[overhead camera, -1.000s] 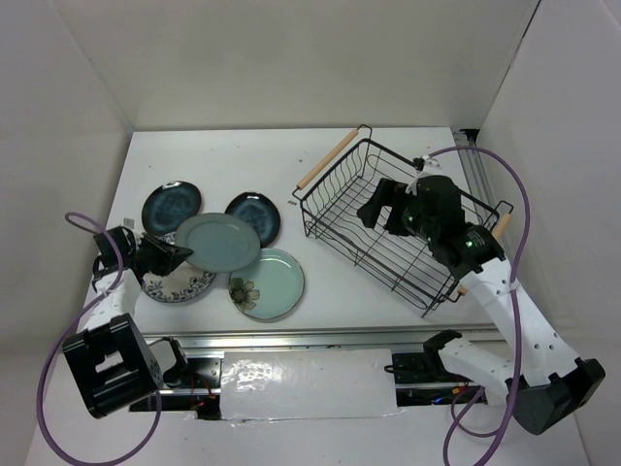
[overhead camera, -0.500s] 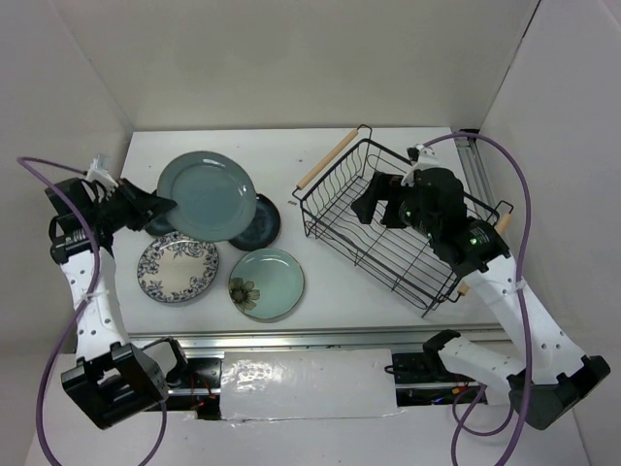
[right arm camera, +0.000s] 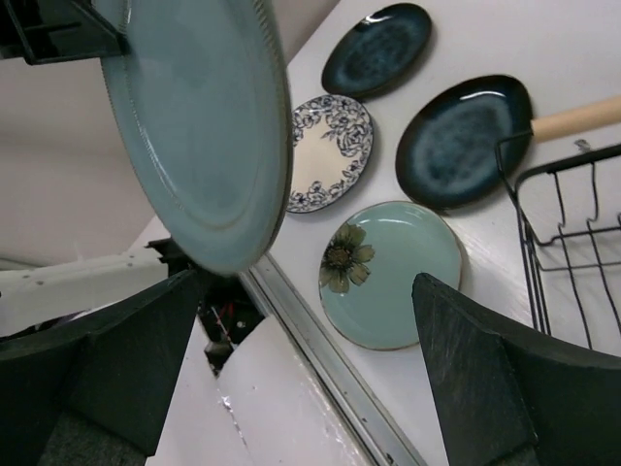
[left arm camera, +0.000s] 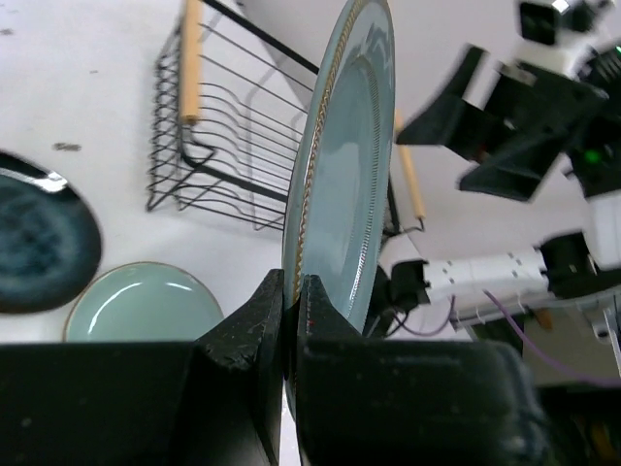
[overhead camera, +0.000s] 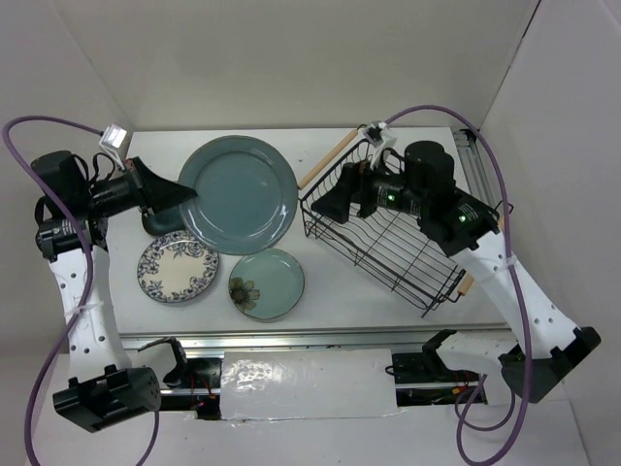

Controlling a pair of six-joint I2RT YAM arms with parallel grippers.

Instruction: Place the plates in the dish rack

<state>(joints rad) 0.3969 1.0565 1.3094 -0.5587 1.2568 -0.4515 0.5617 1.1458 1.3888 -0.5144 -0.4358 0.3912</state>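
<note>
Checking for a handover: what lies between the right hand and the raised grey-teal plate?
Only air: the right wrist view shows the grey-teal plate before the open right hand. In the top view the handle of the dish rack lies beneath.

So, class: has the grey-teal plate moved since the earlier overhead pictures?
Yes. Pinched in the left claw, the grey-teal plate has risen and shifted toward the dish rack.
</note>
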